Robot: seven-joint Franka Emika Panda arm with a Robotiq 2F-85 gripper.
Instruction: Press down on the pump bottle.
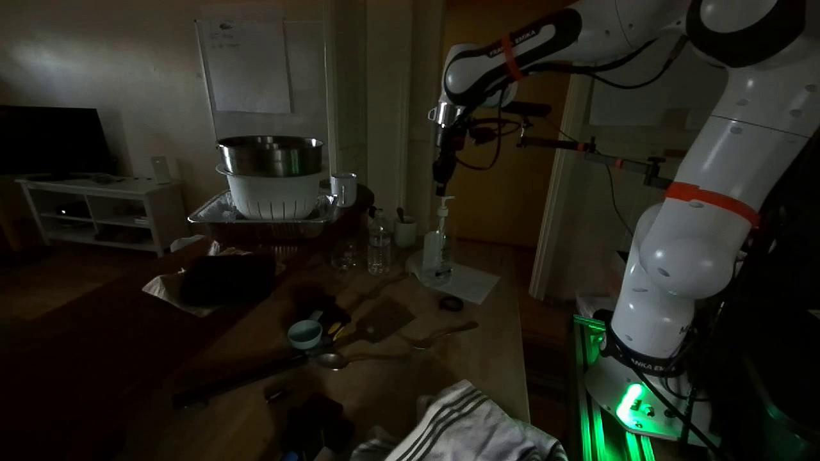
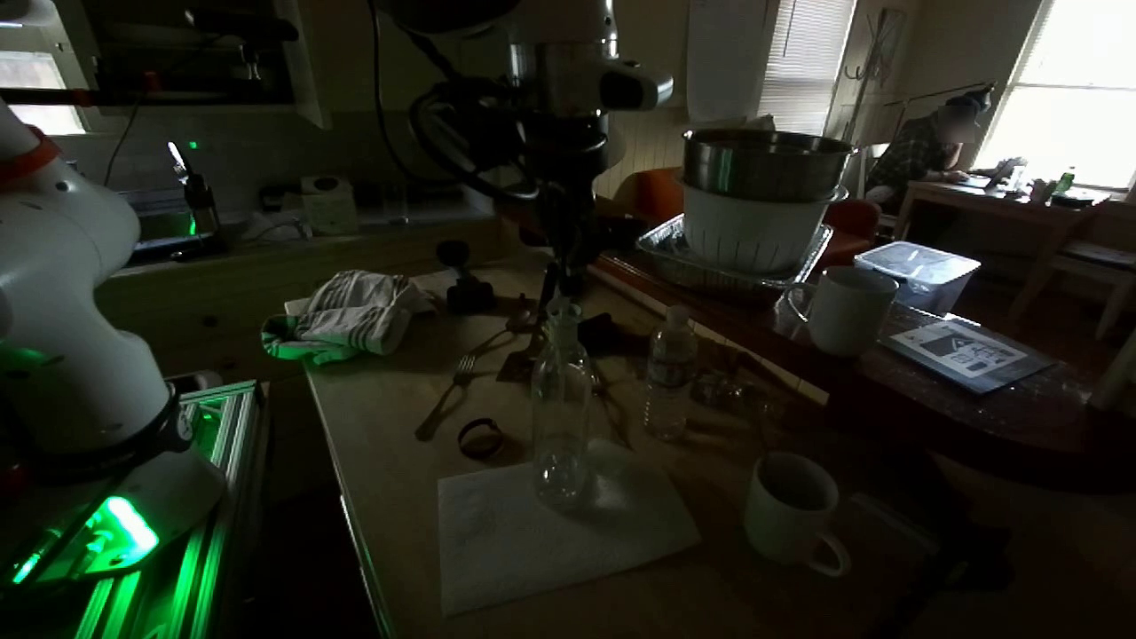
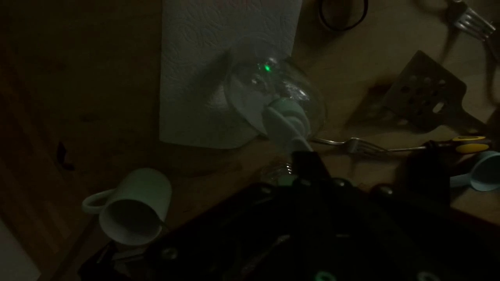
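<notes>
The pump bottle (image 1: 437, 253) is a slim, clear bottle with a pale pump head on top. It stands upright on a white paper towel (image 2: 532, 564). It also shows in an exterior view (image 2: 561, 426) and from above in the wrist view (image 3: 287, 121). My gripper (image 1: 441, 189) points down right above the pump head, its tips at or very close to the top. In an exterior view (image 2: 561, 286) it is dark against the bottle's neck. In the wrist view the dark fingertips (image 3: 308, 158) are together and overlap the pump's spout. Whether they touch it is hard to tell.
A clear water bottle (image 2: 672, 373) and a white mug (image 2: 790, 506) stand near the pump bottle. A black ring (image 1: 451, 303), a spatula (image 3: 427, 93), forks and a measuring cup (image 1: 305, 334) lie on the table. A striped cloth (image 1: 474, 426) lies at one end.
</notes>
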